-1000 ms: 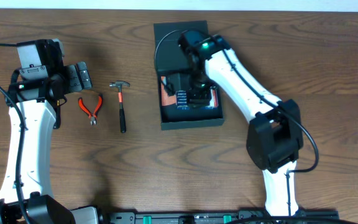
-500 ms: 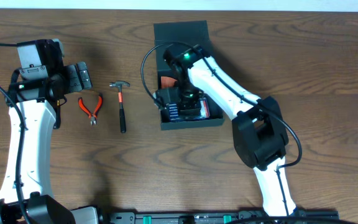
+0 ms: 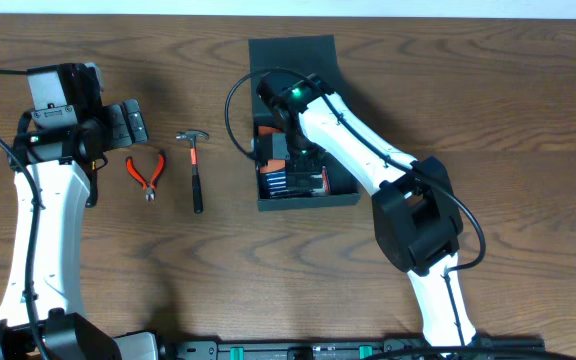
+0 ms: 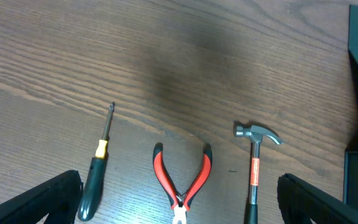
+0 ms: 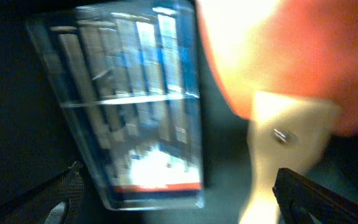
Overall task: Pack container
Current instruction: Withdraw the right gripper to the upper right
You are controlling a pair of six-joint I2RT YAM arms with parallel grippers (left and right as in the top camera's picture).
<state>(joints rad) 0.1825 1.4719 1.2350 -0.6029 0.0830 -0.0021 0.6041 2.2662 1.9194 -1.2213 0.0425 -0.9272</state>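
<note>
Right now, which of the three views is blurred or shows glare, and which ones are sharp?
Right wrist view: heavy blur; the clear case is smeared and the orange object burns out to white glare. Left wrist view: sharp, hammer and pliers crisp, a soft shadow on the table. Overhead view: sharp, evenly lit, the container clearly outlined.

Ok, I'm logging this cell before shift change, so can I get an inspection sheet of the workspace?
Surface: brown wooden table.
Job's things: container open, lid folded back; clear case and orange item inside.
Still to be packed: pliers, hammer, screwdriver lying apart, left of the container.
End effectors: left end effector open, over the tools; right end effector open, inside the container.
Cables: black cable loops off the right arm.
Surroundings: nothing seen.
</note>
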